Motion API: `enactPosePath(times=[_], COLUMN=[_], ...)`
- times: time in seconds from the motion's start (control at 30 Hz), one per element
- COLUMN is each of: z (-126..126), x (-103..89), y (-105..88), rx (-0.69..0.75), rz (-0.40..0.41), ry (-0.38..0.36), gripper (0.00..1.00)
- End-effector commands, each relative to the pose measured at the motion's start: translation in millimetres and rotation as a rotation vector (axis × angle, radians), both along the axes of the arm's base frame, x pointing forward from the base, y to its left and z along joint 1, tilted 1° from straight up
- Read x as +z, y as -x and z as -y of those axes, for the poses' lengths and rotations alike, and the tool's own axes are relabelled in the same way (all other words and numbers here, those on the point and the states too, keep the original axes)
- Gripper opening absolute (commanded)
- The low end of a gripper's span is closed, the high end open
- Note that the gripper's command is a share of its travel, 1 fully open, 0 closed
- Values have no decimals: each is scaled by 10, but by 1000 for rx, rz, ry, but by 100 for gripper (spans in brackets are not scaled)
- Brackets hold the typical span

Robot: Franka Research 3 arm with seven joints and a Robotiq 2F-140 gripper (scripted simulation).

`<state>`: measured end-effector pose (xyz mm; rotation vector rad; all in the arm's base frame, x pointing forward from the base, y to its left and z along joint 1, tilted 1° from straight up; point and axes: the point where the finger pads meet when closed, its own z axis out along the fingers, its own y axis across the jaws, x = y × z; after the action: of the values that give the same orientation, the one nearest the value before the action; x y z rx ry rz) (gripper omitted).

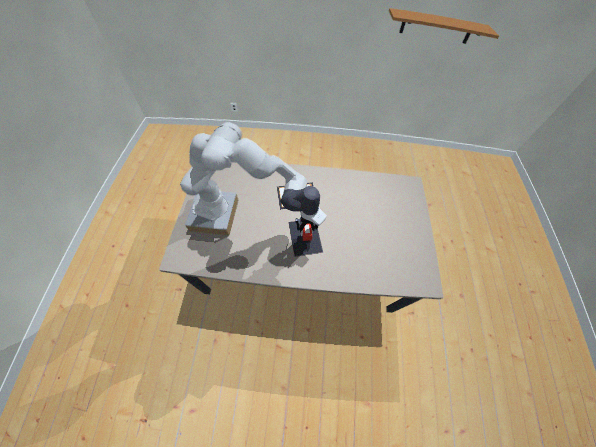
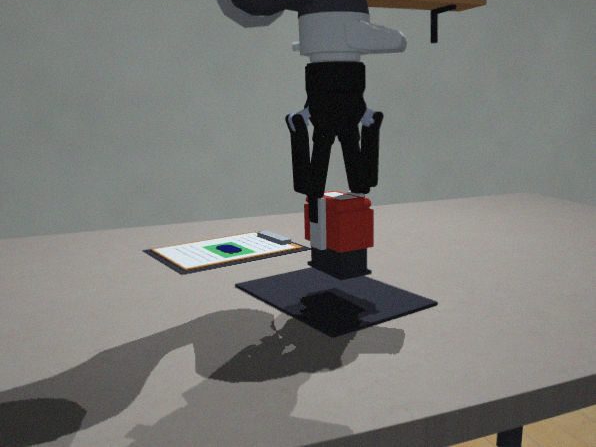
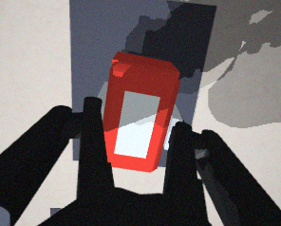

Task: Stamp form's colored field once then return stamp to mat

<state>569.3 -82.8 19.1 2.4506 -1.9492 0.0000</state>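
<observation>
My gripper [image 2: 336, 196] [image 3: 135, 100] [image 1: 306, 226] is shut on the red stamp [image 2: 345, 226] [image 3: 142, 114] [image 1: 307, 232], gripping its upper body from both sides. The stamp hangs upright a little above the dark mat [image 2: 400, 301] [image 3: 90, 57] [image 1: 315, 247], with its black base [image 2: 340, 264] clear of the surface and its shadow on the mat below. The form [image 2: 190, 254] lies on a clipboard to the left of the mat. Its green field [image 2: 212, 250] carries a dark blue print [image 2: 228, 248]. In the top view the wrist hides most of the form.
The grey table [image 2: 500, 269] [image 1: 375, 229] carries the form, the mat and the robot's base [image 1: 212, 216] at the left. The clipboard's grey clip [image 2: 274, 237] sits at the end near the mat. A wooden shelf [image 2: 420, 1] [image 1: 442, 22] hangs on the back wall.
</observation>
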Motion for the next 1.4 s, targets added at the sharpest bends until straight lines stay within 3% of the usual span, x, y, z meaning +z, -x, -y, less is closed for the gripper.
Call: enactPosePath(times=[0.0, 0.67, 1.13, 1.37], z=[-122, -162, -158, -157], x=[28, -2, -294, -339], y=[39, 56, 51, 50], rx=[35, 35, 35, 35], rz=[-1, -1, -1, -1], ry=[-1, -1, -1, -1], gripper=[21, 21, 21, 21])
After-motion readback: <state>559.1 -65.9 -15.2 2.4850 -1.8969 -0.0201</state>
